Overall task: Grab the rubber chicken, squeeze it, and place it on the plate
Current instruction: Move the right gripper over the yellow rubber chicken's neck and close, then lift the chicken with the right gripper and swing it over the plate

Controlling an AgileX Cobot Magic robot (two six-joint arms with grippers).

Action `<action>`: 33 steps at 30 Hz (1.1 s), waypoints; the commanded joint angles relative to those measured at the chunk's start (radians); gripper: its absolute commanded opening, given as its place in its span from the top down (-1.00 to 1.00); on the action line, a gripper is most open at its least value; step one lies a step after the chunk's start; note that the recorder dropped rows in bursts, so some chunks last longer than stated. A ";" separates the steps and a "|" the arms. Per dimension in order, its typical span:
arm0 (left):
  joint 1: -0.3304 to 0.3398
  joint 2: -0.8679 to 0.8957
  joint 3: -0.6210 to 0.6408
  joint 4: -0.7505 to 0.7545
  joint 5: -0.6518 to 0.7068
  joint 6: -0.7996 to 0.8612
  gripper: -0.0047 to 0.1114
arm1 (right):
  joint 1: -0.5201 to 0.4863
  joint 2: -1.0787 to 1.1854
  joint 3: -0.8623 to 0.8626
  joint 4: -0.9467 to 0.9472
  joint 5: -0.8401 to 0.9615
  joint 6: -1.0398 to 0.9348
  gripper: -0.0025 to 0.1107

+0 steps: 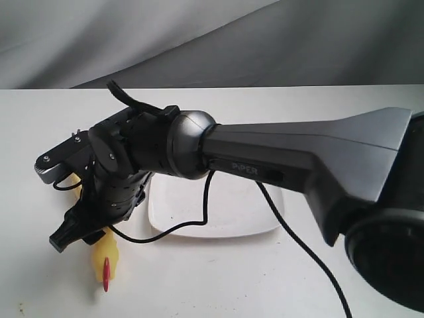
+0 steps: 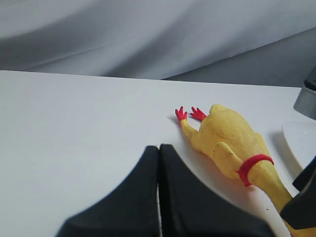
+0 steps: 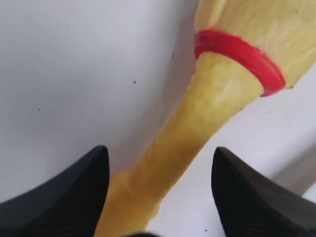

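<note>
On the white table (image 2: pixel 74 128), just beside the plate (image 1: pixel 235 213) and not on it, the rubber chicken (image 2: pixel 224 136) lies flat at full length. Its red feet (image 2: pixel 190 114) are at one end, and the neck (image 3: pixel 197 123) runs out past the red collar ring (image 3: pixel 239 54) at the other. It looks hollow, soft and light, so it should squash easily and spring back. The skin appears matte rather than slick. The plump body would give the fullest squeeze. The thin neck fits between fingers more readily, though the toy would likely droop and swing if held there. The right gripper (image 3: pixel 159 155) hangs over that neck with its fingers spread wide, one on each side, touching nothing that I can make out. The left gripper (image 2: pixel 159 153) sits near the toy without touching it, its fingers pressed together on nothing
</note>
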 commanded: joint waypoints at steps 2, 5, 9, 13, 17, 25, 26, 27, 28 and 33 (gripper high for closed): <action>0.005 -0.002 0.004 0.000 -0.007 -0.003 0.92 | 0.001 0.025 -0.009 -0.003 -0.084 0.025 0.01; 0.005 -0.002 0.004 0.000 -0.007 -0.003 0.92 | 0.001 0.038 -0.009 -0.021 -0.089 0.027 0.16; 0.005 -0.002 0.004 0.000 -0.007 -0.003 0.92 | -0.003 0.058 -0.009 -0.054 -0.089 0.027 0.43; 0.005 -0.002 0.004 0.000 -0.007 -0.003 0.92 | -0.010 0.045 -0.009 -0.100 -0.087 0.017 0.83; 0.005 -0.002 0.004 0.000 -0.007 -0.003 0.92 | -0.010 -0.035 -0.009 -0.149 -0.076 0.017 0.96; 0.005 -0.002 0.004 0.000 -0.007 -0.003 0.92 | -0.010 -0.365 -0.009 -0.322 0.171 -0.065 0.96; 0.005 -0.002 0.004 0.000 -0.007 -0.003 0.92 | -0.010 -0.412 -0.009 -0.329 0.213 -0.092 0.96; 0.005 -0.002 0.004 0.000 -0.007 -0.003 0.92 | -0.010 -0.462 -0.009 -0.332 0.278 -0.141 0.96; 0.005 -0.002 0.004 0.000 -0.007 -0.003 0.92 | -0.010 -0.508 -0.009 -0.332 0.322 -0.173 0.96; 0.005 -0.002 0.004 0.000 -0.007 -0.003 0.92 | -0.010 -0.712 -0.009 -0.311 0.469 -0.344 0.96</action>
